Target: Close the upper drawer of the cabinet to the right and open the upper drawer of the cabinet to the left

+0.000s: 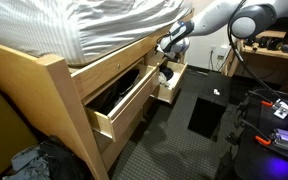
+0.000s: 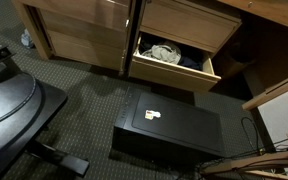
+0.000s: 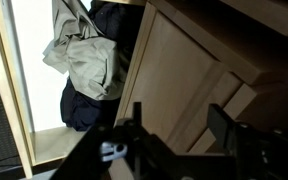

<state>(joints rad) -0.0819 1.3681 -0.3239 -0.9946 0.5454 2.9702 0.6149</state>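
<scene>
Clothes [image 2: 164, 52] of grey and dark fabric fill the open light wooden lower drawer [image 2: 179, 70] of the right-hand cabinet. The black Robotiq gripper [image 1: 167, 50] hangs by the closed upper drawer's face, behind the open drawer's front panel [image 3: 179, 80], jaws parted and empty. That panel runs lengthwise along the wooden bed frame [image 1: 44, 80], so closing likely means pushing it squarely inward

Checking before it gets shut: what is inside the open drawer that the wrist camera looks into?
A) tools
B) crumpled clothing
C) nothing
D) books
B: the open drawer holds crumpled light and dark clothing, which the wrist view shows too.
</scene>
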